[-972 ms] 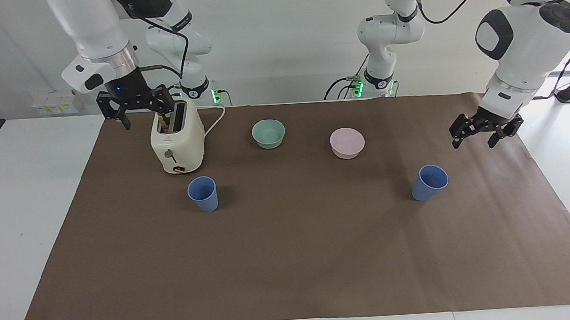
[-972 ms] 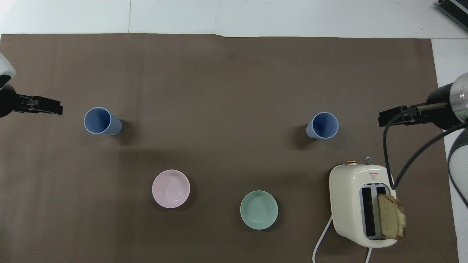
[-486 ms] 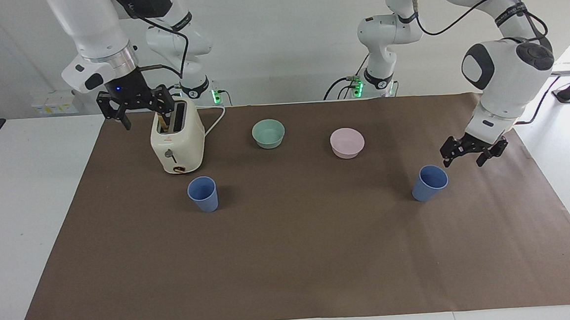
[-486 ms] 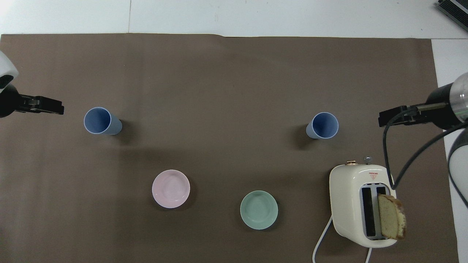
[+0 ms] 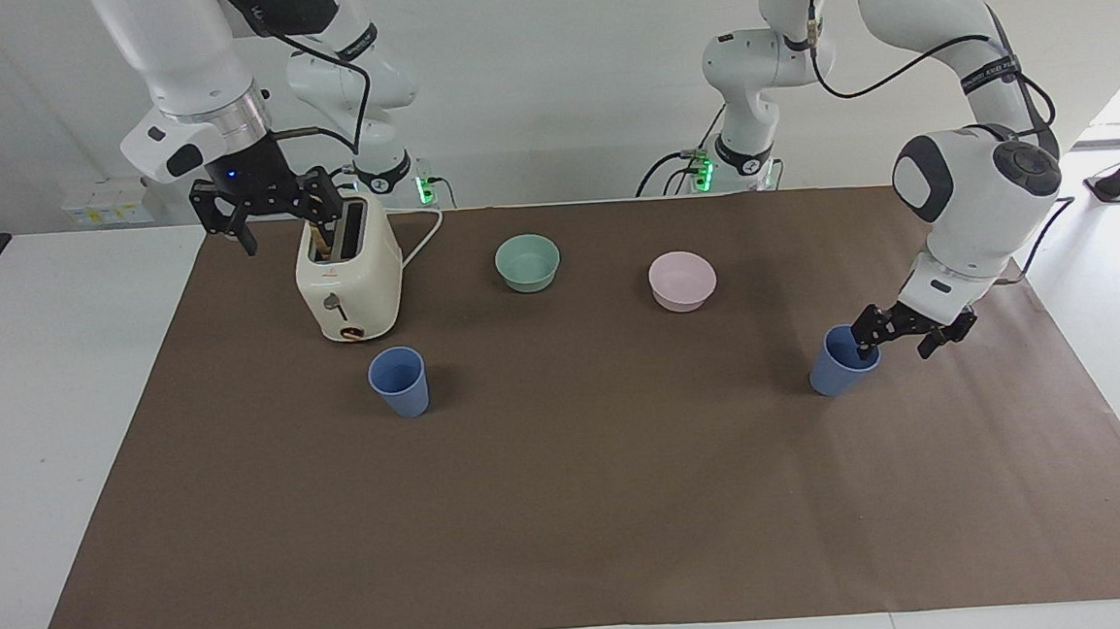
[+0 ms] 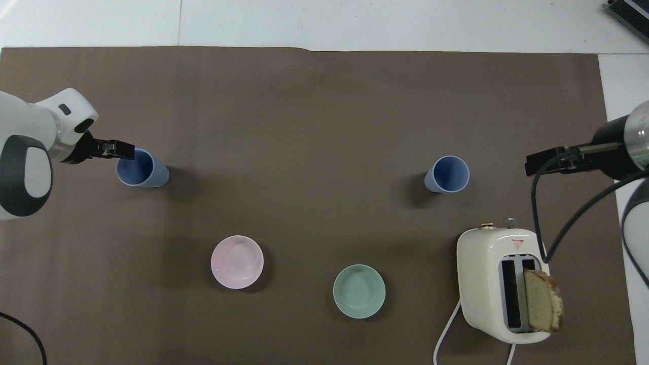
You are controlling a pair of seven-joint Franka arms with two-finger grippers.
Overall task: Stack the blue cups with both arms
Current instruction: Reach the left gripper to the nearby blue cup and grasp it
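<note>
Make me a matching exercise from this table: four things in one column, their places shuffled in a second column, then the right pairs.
Things:
1. slice of bread
2. left gripper
3. pink bowl
4. right gripper

Places:
A. beside the green bowl, toward the left arm's end of the table
B. in a slot of the toaster
C. at the rim of a blue cup
D. raised beside the toaster's top

Pairs: 1-B, 2-C, 3-A, 4-D

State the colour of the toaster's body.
Cream-white toaster, with dark slots; clearest in the overhead view.
</note>
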